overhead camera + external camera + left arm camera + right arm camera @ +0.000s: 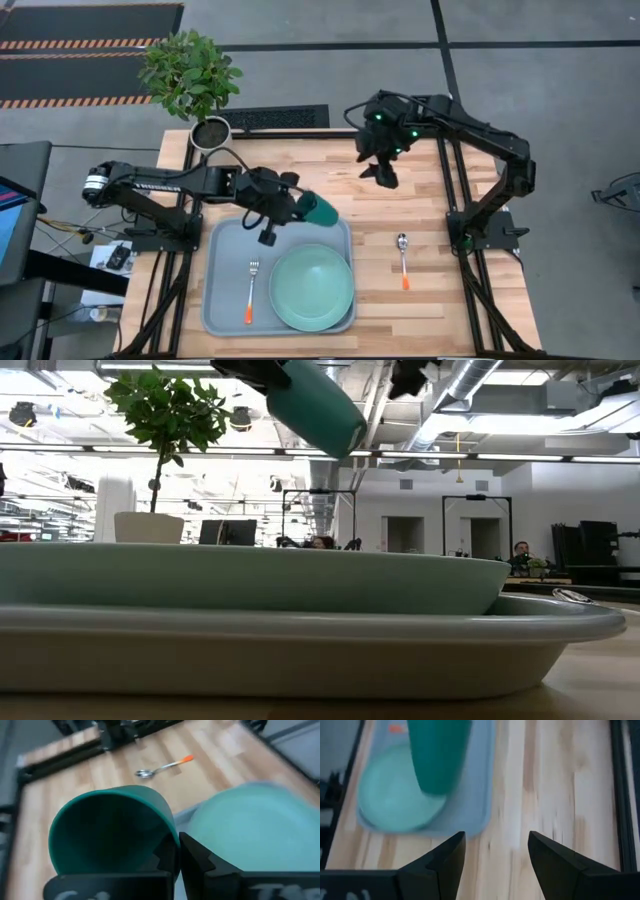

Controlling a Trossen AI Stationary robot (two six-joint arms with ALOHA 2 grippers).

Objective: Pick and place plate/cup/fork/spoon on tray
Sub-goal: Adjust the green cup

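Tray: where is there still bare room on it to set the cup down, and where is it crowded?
The tray is bare along its back strip, behind the fork and plate, just below where the left gripper holds the cup in the air. A narrow lane lies left of the fork. The plate crowds the right half. The spoon lies off-tray on the table; the right gripper hovers open.

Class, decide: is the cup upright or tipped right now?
Tipped. The left gripper holds the cup by its rim, tilted in the air above the tray; its mouth faces sideways.
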